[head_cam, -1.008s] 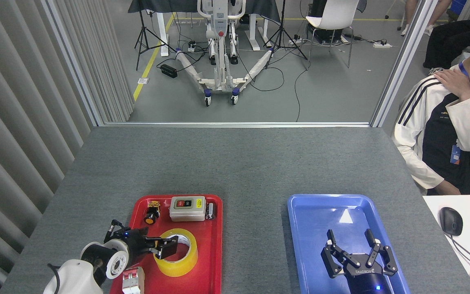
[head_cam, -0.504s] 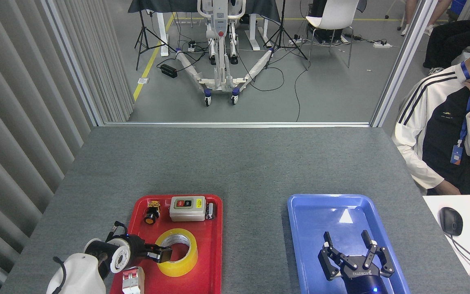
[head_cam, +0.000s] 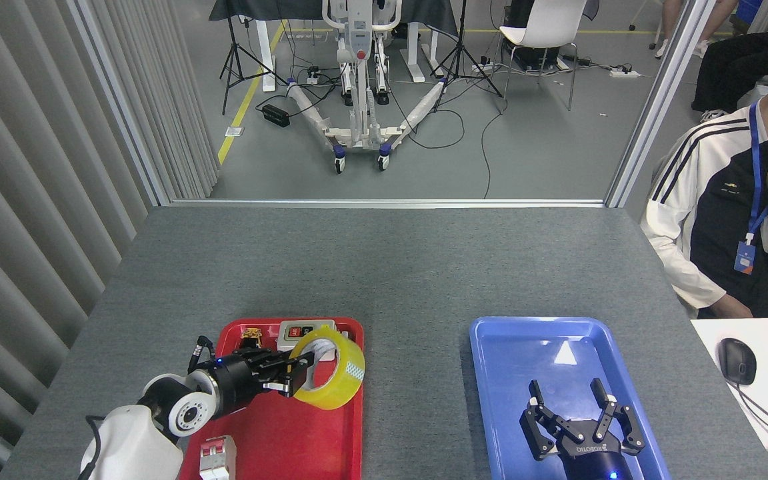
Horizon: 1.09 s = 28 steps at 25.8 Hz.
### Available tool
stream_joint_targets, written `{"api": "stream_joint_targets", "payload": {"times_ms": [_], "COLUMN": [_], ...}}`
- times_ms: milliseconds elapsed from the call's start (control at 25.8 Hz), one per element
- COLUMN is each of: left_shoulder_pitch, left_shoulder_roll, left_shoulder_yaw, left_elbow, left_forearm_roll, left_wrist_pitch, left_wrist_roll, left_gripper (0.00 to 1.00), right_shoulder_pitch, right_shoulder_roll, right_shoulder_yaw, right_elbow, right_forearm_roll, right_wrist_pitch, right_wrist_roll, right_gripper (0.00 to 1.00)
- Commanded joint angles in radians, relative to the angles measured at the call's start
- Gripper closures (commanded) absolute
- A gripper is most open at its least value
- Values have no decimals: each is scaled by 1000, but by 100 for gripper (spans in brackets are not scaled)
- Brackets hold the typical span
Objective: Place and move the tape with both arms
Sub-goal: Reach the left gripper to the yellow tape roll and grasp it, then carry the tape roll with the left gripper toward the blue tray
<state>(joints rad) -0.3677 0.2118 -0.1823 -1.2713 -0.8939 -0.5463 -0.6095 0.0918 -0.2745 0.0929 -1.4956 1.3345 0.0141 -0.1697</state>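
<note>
The tape [head_cam: 339,377], a wide translucent yellow roll with a white core, hangs tilted above the red tray [head_cam: 291,433]. My left gripper [head_cam: 299,375] is shut on the roll's left wall, one finger inside the core. The left arm comes in from the lower left. My right gripper [head_cam: 581,408] stands open over the blue tray [head_cam: 504,373], fingers spread and pointing away from me, with nothing between them.
On the red tray lie a grey switch box [head_cam: 296,330], a small yellow push button [head_cam: 249,335] and a white circuit breaker [head_cam: 216,455]. A seated person [head_cam: 724,220] is at the table's right edge. A mouse [head_cam: 736,360] lies on a white desk.
My left gripper has lifted the tape off the red tray, tilted it up and carried it to the right and away from me. The right gripper has hardly moved.
</note>
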Motion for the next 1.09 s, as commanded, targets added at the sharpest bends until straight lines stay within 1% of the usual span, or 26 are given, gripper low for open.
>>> {"api": "stream_joint_targets", "payload": {"times_ms": [0,39,78,116,194,271,388,465,620,698,736,853,969,1047], "left_shoulder_pitch": [9,9,9,10,9,9,7,7,7,9,9,7,7,7], "left_shoulder_roll": [-71,-75,-81,-92,-104,-129,-146,-149,-153,-166,-170,-175,-189,-198], "left_shoulder_yaw": [98,95,79,41,-51,-109,-125,-149,-181,-189,-194,-229,-267,-272], "left_elbow": [36,52,64,70,69,70,69,61,61,61,61,58,59,61], "left_forearm_roll": [27,29,27,26,20,15,15,16,16,16,16,26,29,29], "left_wrist_pitch": [-239,-239,-239,-239,-239,-239,-239,-239,-239,-239,-239,-239,-239,-239], "left_wrist_roll": [304,382,435,461,461,458,410,379,369,369,369,370,373,372], "left_gripper": [100,100,100,100,100,100,100,100,100,100,100,100,100,100], "right_shoulder_pitch": [0,0,0,0,-1,-1,-1,9,92,97,98,100,106,111], "right_shoulder_roll": [0,0,-3,-11,-26,-48,-80,-92,-91,-86,-84,-91,-91,-84], "right_shoulder_yaw": [1,-1,-1,-1,-5,-12,-10,-16,-101,-147,-163,-162,-160,-159], "right_elbow": [-2,-3,-9,-12,-18,-18,-41,-55,-106,-103,-104,-109,-121,-127], "right_forearm_roll": [0,0,-2,-2,-2,-2,-6,-6,-6,-8,-8,-38,-51,-54], "right_wrist_pitch": [0,3,6,6,0,-3,-26,-82,-198,-295,-324,-359,-461,-539], "right_wrist_roll": [1,1,1,-1,-1,-4,-5,-5,-22,-63,-65,-82,-91,-99], "right_gripper": [0,0,0,0,0,0,0,0,0,0,0,0,0,0]}}
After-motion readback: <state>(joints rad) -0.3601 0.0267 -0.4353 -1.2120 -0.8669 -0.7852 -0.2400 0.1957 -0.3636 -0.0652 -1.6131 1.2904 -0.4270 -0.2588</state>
